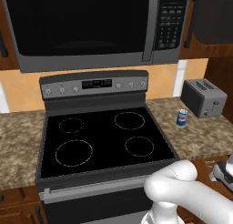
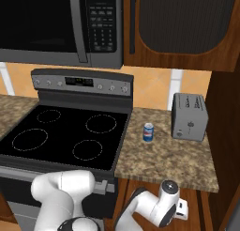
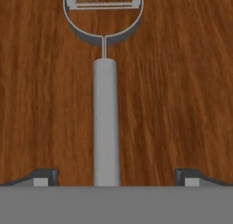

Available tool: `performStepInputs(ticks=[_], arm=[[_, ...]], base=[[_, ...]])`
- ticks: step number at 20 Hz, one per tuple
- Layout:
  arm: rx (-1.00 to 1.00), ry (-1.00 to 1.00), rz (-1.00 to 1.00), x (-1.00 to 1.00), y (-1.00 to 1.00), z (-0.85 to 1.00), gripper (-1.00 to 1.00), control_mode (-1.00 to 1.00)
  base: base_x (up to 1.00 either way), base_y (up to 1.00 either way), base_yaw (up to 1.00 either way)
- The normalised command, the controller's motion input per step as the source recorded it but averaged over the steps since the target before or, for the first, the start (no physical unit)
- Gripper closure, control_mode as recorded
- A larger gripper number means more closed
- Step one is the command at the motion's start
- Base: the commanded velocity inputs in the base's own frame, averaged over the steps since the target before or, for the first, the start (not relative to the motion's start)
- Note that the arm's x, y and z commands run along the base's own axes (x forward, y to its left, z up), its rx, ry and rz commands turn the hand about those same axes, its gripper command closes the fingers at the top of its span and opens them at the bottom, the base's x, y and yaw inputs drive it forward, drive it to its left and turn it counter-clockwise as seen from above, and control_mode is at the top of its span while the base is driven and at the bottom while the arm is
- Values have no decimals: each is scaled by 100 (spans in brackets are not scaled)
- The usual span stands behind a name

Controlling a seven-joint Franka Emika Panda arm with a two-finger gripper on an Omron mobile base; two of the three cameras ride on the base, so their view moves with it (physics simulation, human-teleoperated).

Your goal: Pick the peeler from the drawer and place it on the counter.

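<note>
The peeler [image 3: 106,118] lies flat on the brown wooden floor of the drawer [image 3: 182,82]. Its long grey handle runs toward me and its round head with the slotted blade [image 3: 103,1] points away. My gripper [image 3: 116,177] is open just above the handle's near end, with one dark fingertip [image 3: 43,176] on each side, well apart from it. In the right base view my arm bends down into the open drawer [image 2: 199,199] below the speckled granite counter [image 2: 168,162]. The same counter [image 1: 200,139] shows right of the stove.
A black glass stovetop [image 1: 102,136] fills the middle, under a microwave [image 1: 82,22]. On the counter stand a blue soda can [image 2: 148,132] and a grey toaster [image 2: 189,116]. A dark wood wall [image 2: 227,131] closes the right side.
</note>
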Motion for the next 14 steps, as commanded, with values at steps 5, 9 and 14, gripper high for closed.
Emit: performStepInputs(ticks=[5, 9, 14], arm=[[0, 0, 0, 0, 0, -24, -100, -100], [0, 0, 0, 0, 0, -15, 100, -100], [0, 0, 0, 0, 0, 0, 100, -100]], base=[[0, 0, 0], [0, 0, 0], [0, 0, 0]])
